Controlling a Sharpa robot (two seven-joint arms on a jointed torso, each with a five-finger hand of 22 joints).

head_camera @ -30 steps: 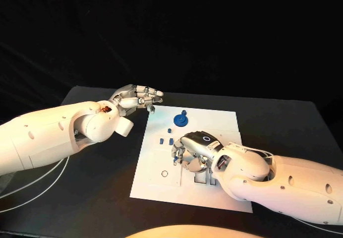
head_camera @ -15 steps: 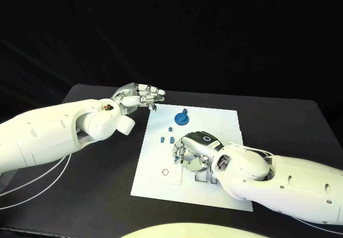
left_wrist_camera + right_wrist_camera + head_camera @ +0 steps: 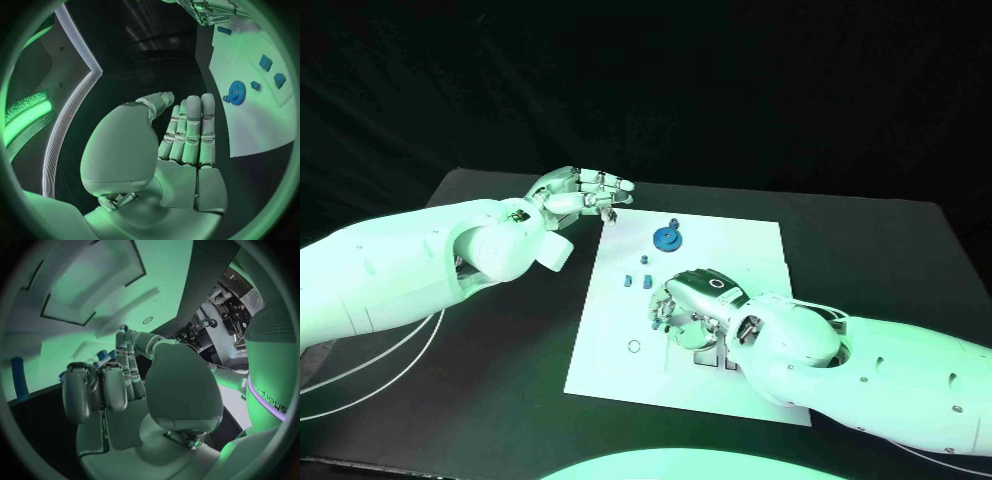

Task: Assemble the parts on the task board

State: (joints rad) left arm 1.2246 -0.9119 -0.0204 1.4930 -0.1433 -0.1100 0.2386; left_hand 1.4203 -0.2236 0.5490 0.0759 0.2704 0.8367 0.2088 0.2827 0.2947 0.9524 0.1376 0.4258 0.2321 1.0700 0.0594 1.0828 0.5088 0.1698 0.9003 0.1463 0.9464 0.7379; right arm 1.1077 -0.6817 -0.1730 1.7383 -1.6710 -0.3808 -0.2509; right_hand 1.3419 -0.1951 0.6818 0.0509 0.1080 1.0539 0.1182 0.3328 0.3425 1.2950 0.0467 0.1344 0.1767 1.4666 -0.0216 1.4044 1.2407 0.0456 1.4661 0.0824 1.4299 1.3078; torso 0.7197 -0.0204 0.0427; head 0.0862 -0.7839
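Right hand [image 3: 687, 305] sits low over the middle of the white task board [image 3: 747, 240], fingers curled down on the near side of the small blue parts [image 3: 638, 281]; whether it grips one, I cannot tell. The round blue part [image 3: 666, 238] lies near the board's far edge. Left hand [image 3: 581, 195] hovers above the black counter [image 3: 473, 400] at the board's far corner, fingers together, empty.

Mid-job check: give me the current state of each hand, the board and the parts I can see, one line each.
left hand: beside the board's far left corner, off the table, holding nothing.
right hand: over the board's middle, fingers curled down; whether it holds anything, cannot tell.
task board: flat on the table.
round blue part: on the board, untouched.
small blue parts: on the board, beside the right hand.
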